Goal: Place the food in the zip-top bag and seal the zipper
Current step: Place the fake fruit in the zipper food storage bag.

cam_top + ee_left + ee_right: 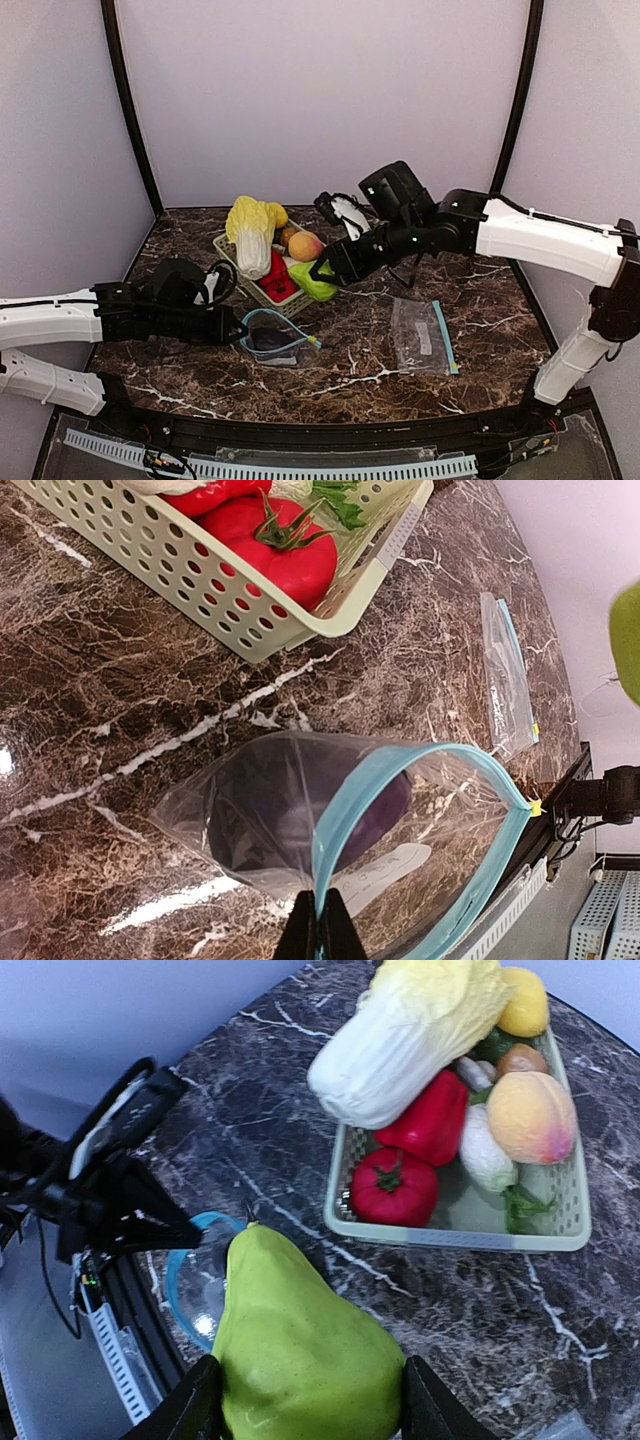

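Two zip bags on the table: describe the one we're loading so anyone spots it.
From the pale green basket mid-table, look to its near side, toward the left arm. That bag has its blue-rimmed mouth pinched open by the left fingers, with a dark purple eggplant inside; the other bag lies flat and empty to the right.
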You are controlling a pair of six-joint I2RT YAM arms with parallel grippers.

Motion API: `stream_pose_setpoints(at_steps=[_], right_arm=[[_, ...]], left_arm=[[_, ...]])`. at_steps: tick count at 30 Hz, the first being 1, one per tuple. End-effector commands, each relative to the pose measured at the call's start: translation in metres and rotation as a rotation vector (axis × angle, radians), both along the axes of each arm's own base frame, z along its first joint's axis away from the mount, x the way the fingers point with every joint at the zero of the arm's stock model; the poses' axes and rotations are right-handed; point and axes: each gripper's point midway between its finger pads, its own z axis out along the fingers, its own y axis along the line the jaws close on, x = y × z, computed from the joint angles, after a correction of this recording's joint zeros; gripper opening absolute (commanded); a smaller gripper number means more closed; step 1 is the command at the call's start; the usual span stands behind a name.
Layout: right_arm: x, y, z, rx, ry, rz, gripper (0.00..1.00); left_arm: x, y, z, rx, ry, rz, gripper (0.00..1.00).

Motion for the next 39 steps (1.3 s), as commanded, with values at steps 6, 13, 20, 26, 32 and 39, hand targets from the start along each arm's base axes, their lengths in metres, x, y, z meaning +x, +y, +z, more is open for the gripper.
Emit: stream_pose_setpoints(at_steps=[6, 13, 20, 26, 32, 39], right_arm=[[-0.078, 0.058, 0.018, 0.340, 0.061, 0.073, 0.40], [-0.083, 0.083, -0.007, 0.308, 0.003, 0.066, 0.39], [-0.078, 0.085, -0.041, 0.244, -0.024, 0.034, 0.39], [-0.078, 0.083, -0.066, 0.189, -0.018, 0.033, 0.39], [-0.079, 0.080, -0.078, 0.146, -0.029, 0.041, 0.38], [-0.074, 0.081, -0.099, 0.012, -0.056, 0.031, 0.37]], left_arm=[[0.002, -0.004, 0.007, -0.055, -0.011, -0.003, 0.01], [0.002, -0.006, 0.007, -0.077, -0.012, -0.002, 0.01], [0.002, -0.005, 0.009, -0.087, -0.017, 0.001, 0.01], [0.002, -0.004, 0.013, -0.104, -0.027, 0.008, 0.01], [0.002, -0.001, 0.013, -0.113, -0.030, 0.020, 0.01], [0.003, 0.001, 0.015, -0.125, -0.033, 0.026, 0.01]])
